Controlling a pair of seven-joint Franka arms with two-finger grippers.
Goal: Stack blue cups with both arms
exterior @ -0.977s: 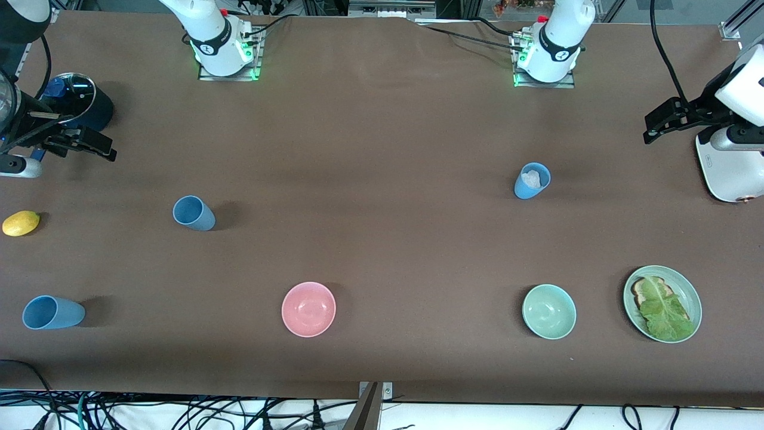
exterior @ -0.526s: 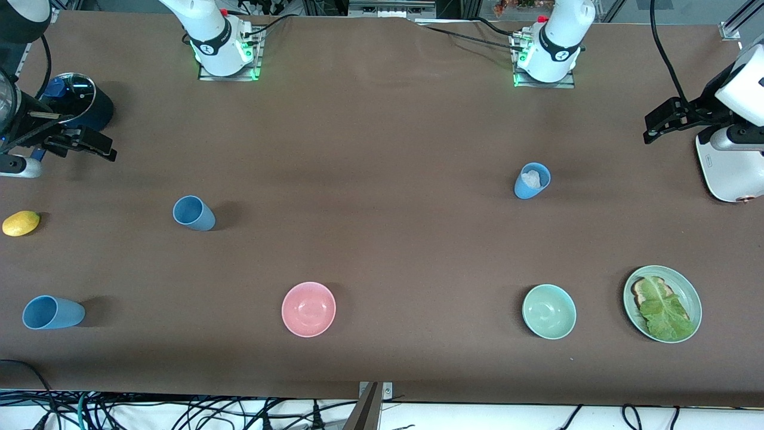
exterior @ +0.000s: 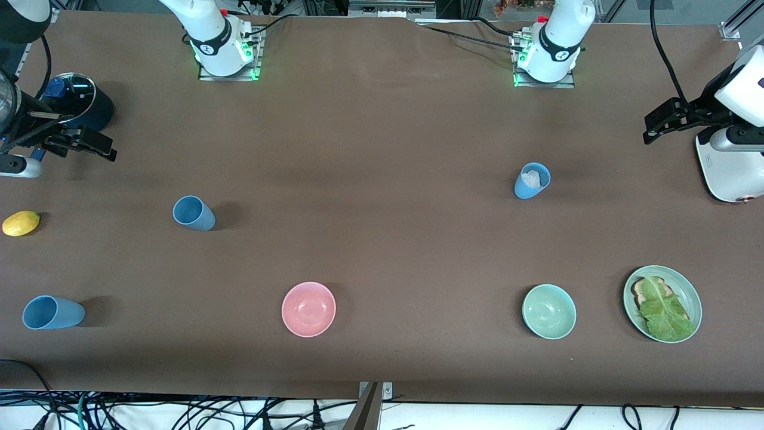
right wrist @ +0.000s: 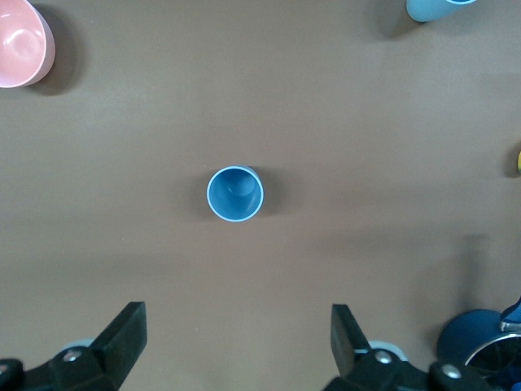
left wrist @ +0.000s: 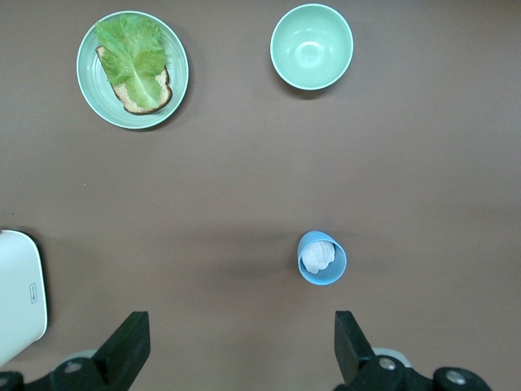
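Observation:
Three blue cups stand apart on the brown table. One blue cup stands upright toward the right arm's end. A second blue cup is nearer the front camera, close to that end's edge. The third blue cup stands toward the left arm's end with a crumpled white lump inside. My right gripper hangs open and empty over the table beside the navy pot. Also open and empty, my left gripper hangs next to the toaster.
A pink bowl, a green bowl and a green plate with toast and lettuce line the part nearest the camera. A lemon and navy pot sit at the right arm's end, a white toaster at the left arm's.

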